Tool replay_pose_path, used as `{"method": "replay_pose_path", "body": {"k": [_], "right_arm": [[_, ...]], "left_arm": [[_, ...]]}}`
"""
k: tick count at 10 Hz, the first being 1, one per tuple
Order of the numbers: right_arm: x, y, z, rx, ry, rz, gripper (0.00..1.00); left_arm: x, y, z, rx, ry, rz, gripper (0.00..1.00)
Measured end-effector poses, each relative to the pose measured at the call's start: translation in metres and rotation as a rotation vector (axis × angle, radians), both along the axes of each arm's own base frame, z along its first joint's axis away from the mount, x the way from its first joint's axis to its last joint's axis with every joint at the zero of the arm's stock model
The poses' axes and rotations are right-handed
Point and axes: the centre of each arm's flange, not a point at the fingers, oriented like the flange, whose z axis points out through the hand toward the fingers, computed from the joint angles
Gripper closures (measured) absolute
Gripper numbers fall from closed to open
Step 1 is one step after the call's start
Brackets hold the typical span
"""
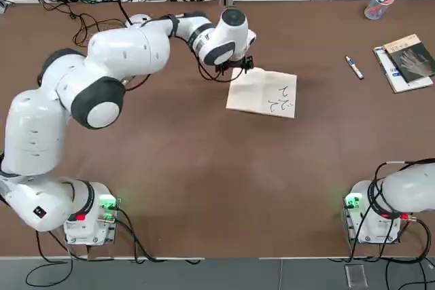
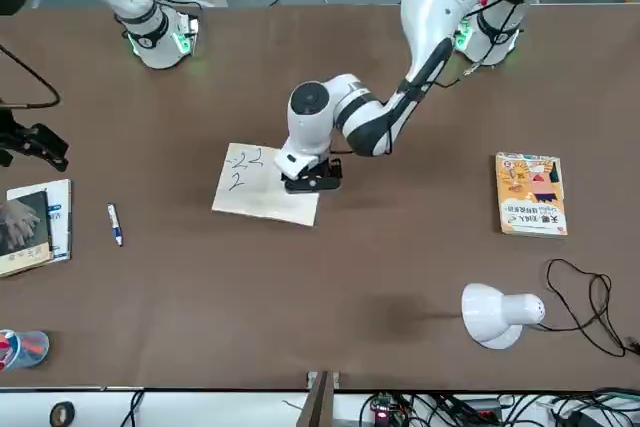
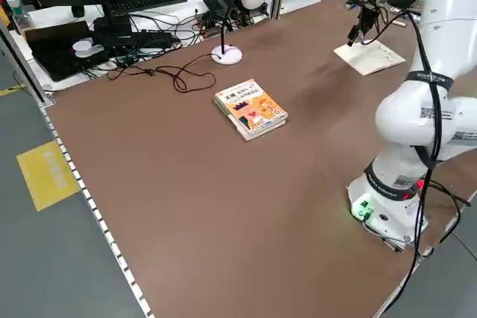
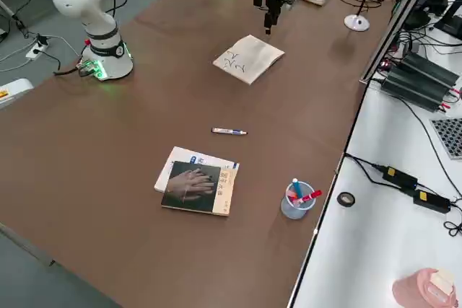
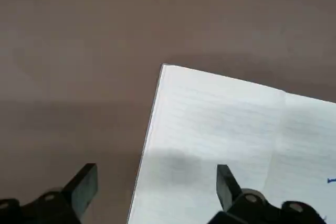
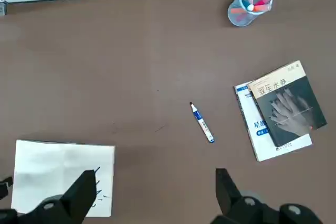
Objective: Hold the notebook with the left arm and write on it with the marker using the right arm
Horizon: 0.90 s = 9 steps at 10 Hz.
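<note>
The open left pincer straddles the notebook's corner mid-counter; descending off-centre could skid it. The right pincer hangs wide, marker unpicked.

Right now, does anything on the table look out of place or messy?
Nothing spilled or damaged. The marker lies loose on the table, apart from the pen cup, and the notebook sits slightly askew with scribbles on it.
</note>
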Motion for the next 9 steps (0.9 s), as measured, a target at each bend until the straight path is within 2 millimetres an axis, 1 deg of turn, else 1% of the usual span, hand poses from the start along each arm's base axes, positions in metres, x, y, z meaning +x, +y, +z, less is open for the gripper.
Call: {"method": "replay_pose_path", "body": {"k": [5, 7, 9], "right_arm": [[0.0, 0.002, -0.009, -0.002, 0.018, 0.004, 0.0], [0.0, 0.003, -0.009, -0.002, 0.018, 0.006, 0.0], [0.0, 0.004, -0.009, -0.002, 0.018, 0.007, 0.0]], "left_arm": [[0.009, -0.01, -0.019, -0.011, -0.026, 0.001, 0.0], [0.015, -0.009, -0.028, -0.026, -0.04, 0.005, 0.0], [0.025, -0.004, -0.037, -0.029, -0.057, 0.016, 0.0]]}}
